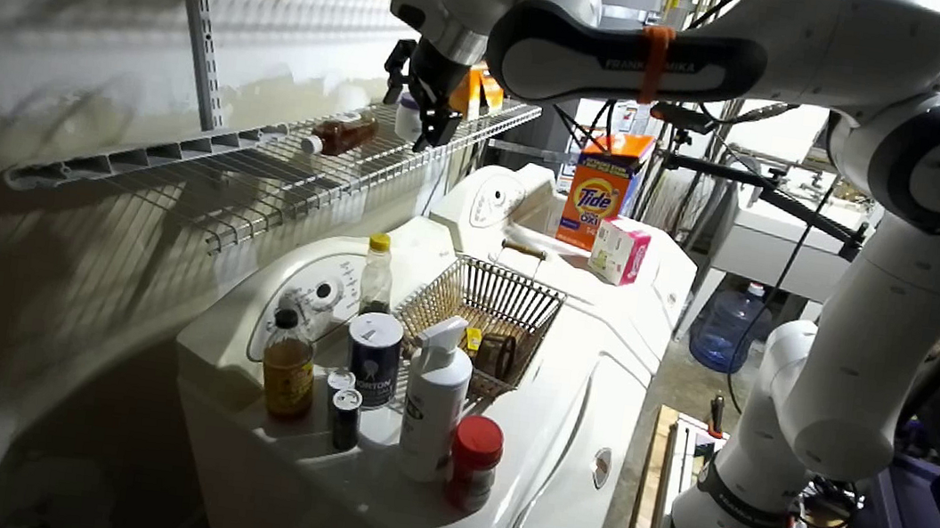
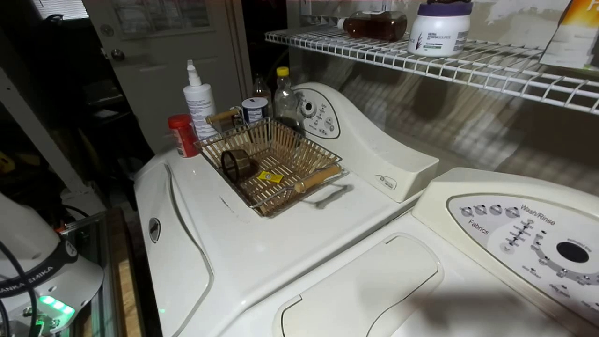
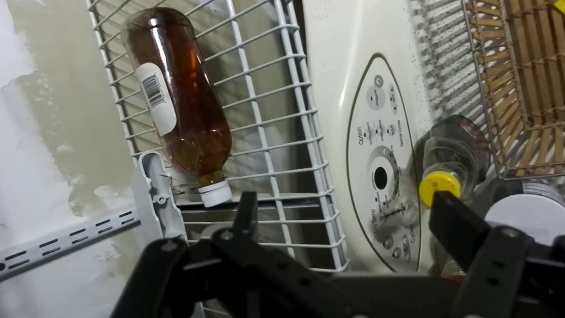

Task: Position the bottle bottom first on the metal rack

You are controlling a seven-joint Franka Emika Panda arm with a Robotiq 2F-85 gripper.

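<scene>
Brown bottle (image 3: pixel 194 99), white-capped, lying on its side on metal rack (image 3: pixel 259 124)

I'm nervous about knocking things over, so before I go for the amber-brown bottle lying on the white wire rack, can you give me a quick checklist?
1. Black two-finger gripper open: ok; its jaws stand wide apart, holding nothing.
2. Gripper lined up with the amber-brown bottle with a white label: not ok; the bottle lies off to one side in the wrist view.
3. Bottle standing on its base: not ok; it lies on its side on the white wire rack.
4. White cap tight: cannot tell; it is on the neck.
5. Gripper clear of the white jar with a purple lid: cannot tell; they overlap in an exterior view.
</scene>
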